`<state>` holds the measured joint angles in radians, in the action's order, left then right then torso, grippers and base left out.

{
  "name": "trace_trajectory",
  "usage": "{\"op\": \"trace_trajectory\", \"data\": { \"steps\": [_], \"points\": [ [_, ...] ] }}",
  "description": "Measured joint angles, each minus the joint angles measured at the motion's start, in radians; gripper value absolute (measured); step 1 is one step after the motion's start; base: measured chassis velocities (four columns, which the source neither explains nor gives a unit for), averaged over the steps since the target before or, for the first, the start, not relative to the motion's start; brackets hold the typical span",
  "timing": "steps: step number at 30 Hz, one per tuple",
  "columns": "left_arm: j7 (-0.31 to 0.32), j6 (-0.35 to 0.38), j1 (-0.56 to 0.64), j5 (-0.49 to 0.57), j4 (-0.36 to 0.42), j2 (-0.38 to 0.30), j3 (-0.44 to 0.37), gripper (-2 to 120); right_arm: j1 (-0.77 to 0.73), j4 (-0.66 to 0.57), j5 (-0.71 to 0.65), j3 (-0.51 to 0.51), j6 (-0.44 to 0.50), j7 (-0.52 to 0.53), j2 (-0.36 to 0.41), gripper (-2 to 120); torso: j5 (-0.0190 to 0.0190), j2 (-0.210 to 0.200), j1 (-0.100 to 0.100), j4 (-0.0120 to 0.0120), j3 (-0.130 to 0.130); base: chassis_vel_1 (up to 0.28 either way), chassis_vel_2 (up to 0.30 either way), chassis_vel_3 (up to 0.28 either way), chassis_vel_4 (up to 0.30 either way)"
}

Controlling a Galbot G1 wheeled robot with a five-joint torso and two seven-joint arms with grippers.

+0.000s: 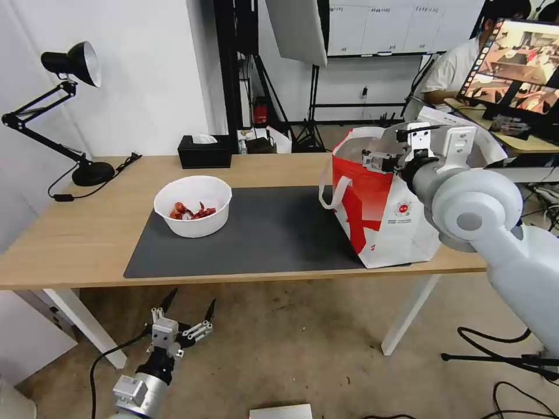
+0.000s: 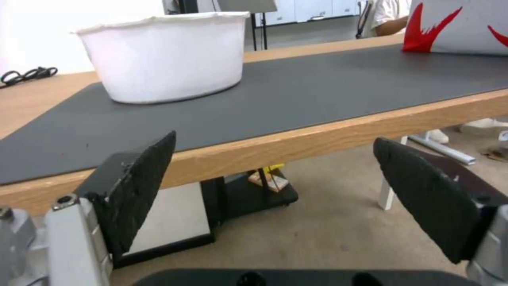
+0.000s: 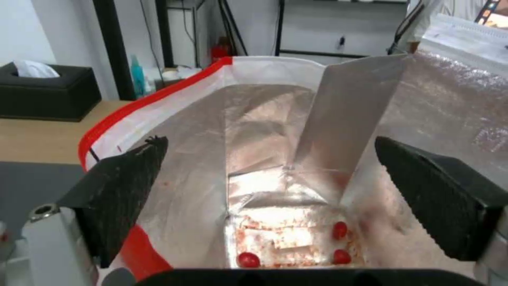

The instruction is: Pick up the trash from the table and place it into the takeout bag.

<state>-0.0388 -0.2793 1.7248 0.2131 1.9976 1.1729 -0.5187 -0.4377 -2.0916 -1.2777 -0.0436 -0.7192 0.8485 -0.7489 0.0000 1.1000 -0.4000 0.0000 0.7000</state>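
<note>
The right gripper (image 1: 389, 152) hangs wide open and empty over the mouth of the red-and-white takeout bag (image 1: 381, 218) at the right end of the desk (image 1: 70, 238), while the left gripper (image 1: 187, 311), also open and empty, waits below the desk's front edge, near the white bowl of red scraps (image 1: 193, 206) on the dark grey mat (image 1: 273, 233).

Pale grey rounded arms, black textured fingers (image 3: 122, 190), silver screws, black cable
</note>
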Motion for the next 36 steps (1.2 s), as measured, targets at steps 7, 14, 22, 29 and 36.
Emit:
{"op": "trace_trajectory", "data": {
  "steps": [7, 14, 22, 29, 36],
  "points": [
    [0.000, 0.001, -0.001, 0.000, 0.000, 0.003, 0.001, 100, -0.065, -0.020, 0.160, -0.015, 0.196, -0.182, 0.000, 100, 0.0000, 0.000, 0.000, 0.0001, 0.000, 0.000, 0.000, 0.000, 0.000],
    [0.001, 0.001, -0.011, 0.003, -0.004, 0.007, 0.002, 100, -0.224, -0.035, 0.338, -0.079, 0.472, -0.432, 0.001, 100, -0.0002, 0.000, 0.000, 0.0000, 0.000, 0.000, 0.000, 0.000, 0.000],
    [0.001, -0.001, -0.027, 0.005, -0.013, 0.008, 0.008, 100, -0.480, -0.118, 0.400, -0.204, 0.617, -0.627, -0.005, 100, -0.0001, 0.000, 0.000, -0.0002, 0.000, 0.000, 0.000, 0.000, 0.000],
    [0.000, -0.007, -0.030, 0.005, -0.015, 0.016, 0.012, 100, -0.593, -0.149, 0.467, -0.236, 0.705, -0.730, -0.022, 100, 0.0000, 0.000, 0.000, 0.0000, 0.000, 0.000, 0.000, 0.000, 0.000],
    [-0.001, -0.020, -0.021, 0.003, -0.017, 0.025, 0.010, 100, -0.701, -0.163, 0.537, -0.264, 0.739, -0.758, -0.042, 100, -0.0001, 0.000, 0.000, 0.0000, 0.000, 0.000, 0.000, 0.000, 0.000]
  ]
}}
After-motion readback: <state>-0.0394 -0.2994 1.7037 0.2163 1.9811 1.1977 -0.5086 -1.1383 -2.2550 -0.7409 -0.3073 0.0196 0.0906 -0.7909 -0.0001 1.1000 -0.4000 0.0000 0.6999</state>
